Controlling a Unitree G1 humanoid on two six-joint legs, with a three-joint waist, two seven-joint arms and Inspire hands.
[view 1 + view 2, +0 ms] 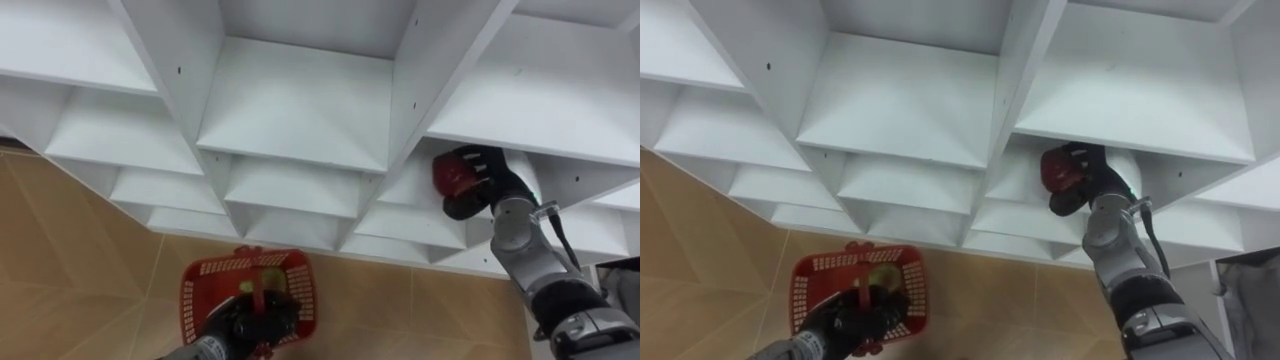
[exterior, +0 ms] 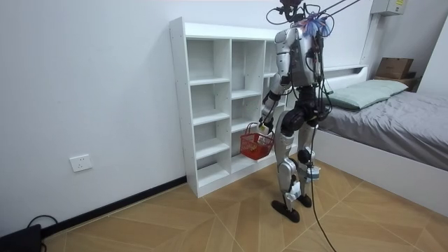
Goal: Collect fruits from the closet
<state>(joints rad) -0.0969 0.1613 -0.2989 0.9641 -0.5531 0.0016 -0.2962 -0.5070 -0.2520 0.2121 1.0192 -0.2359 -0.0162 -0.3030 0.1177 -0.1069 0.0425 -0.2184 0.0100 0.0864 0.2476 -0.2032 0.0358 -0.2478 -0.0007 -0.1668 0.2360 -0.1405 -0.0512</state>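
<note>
Right hand (image 1: 492, 188): fingers curled round the red fruit (image 1: 450, 174), inside a right-side closet (image 1: 290, 110) compartment.
Left hand (image 1: 248, 324): fingers clamped on the red basket (image 1: 197, 292) handle, near, over the floor.
Basket contents: one yellowish fruit (image 1: 246, 288).

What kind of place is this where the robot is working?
Most likely a bedroom in a home: a bed with grey bedding, a white open shelf unit against the wall, and wood-pattern flooring. The left hand holds a red basket; the right hand grips a red fruit on a shelf.
</note>
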